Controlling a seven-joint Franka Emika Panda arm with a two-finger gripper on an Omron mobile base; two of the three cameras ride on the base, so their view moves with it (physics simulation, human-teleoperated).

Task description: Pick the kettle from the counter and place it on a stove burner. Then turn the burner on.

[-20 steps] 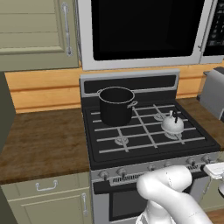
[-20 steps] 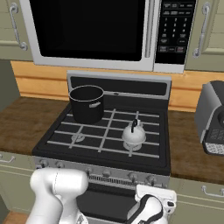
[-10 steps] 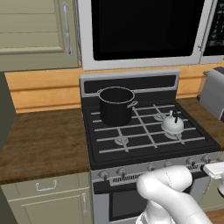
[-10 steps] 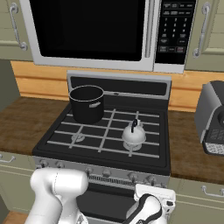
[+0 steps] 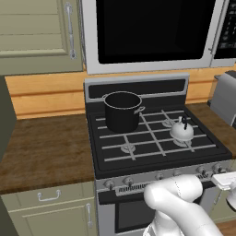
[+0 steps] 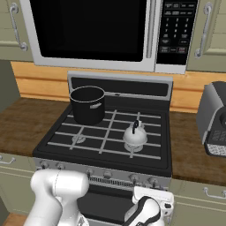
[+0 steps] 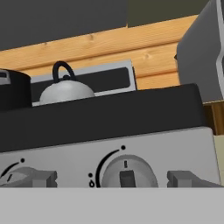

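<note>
The small silvery kettle (image 5: pixel 181 131) (image 6: pixel 135 135) (image 7: pixel 66 92) stands upright on the front right stove burner, which it covers, with its black handle up. The front left stove burner (image 5: pixel 127 148) (image 6: pixel 78 139) is bare. The dark wood counter (image 5: pixel 44 147) (image 6: pixel 17 126) lies on both sides of the stove. My gripper (image 5: pixel 227 179) (image 6: pixel 153 201) hangs in front of the stove's right end, level with the knob panel, open and holding nothing. In the hand view a round knob (image 7: pixel 127 173) is straight ahead and close, its pointer upright.
A tall black pot (image 5: pixel 122 111) (image 6: pixel 88 105) (image 7: pixel 13 89) stands on the back left burner. A grey appliance (image 5: pixel 226 97) (image 6: pixel 214 119) (image 7: pixel 203 52) sits on the right counter. Another knob is left of the centre one. A microwave (image 5: pixel 152 32) hangs above.
</note>
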